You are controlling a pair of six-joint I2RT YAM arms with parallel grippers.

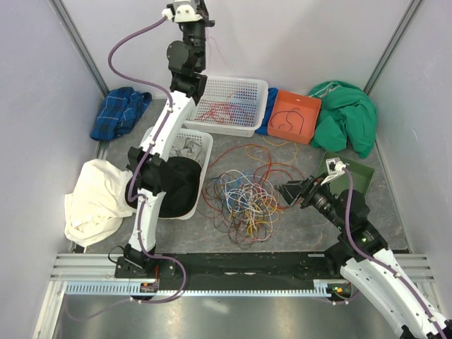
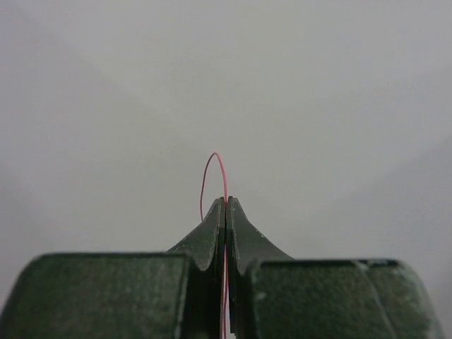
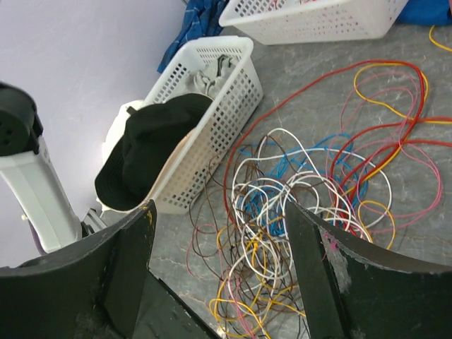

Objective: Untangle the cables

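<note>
Grey stone-patterned bench [image 1: 311,233] carries one big tangle of cables [image 1: 244,198] at its middle: white, blue, yellow, orange, red, pink and brown strands looped over one another. Wider red and orange loops [image 1: 265,159] spread out on the tangle's far side.

Two arms are in view. The left arm [image 1: 159,152] reaches high at the far side. Its jaws are pressed together on one thin red strand [image 2: 224,176], which curves up in a small arc above the tips. The right arm [image 1: 367,258] leans in from the near right. Its jaws are spread wide and sit just beside the tangle's right edge, holding nothing; from the right wrist the tangle shows between the two fingers [image 3: 318,282].

Two white baskets stand on the bench. The far basket [image 1: 247,92] holds a few red cables [image 1: 226,111]. The left basket [image 1: 201,141], just left of the tangle, holds a black cloth [image 1: 176,187] and some grey pieces [image 1: 185,147].

Two trays sit at the far right: an orange tray [image 1: 282,99] with one cable loop [image 1: 296,126] inside, and a green tray [image 1: 360,180] nearer, behind the right jaws.

Four more cloths lie around: a blue checked one [image 1: 120,111] far left, a white one [image 1: 95,198] near left, a green one [image 1: 346,113] far right, and a plain blue one [image 1: 270,106] between the far basket and the orange tray.
</note>
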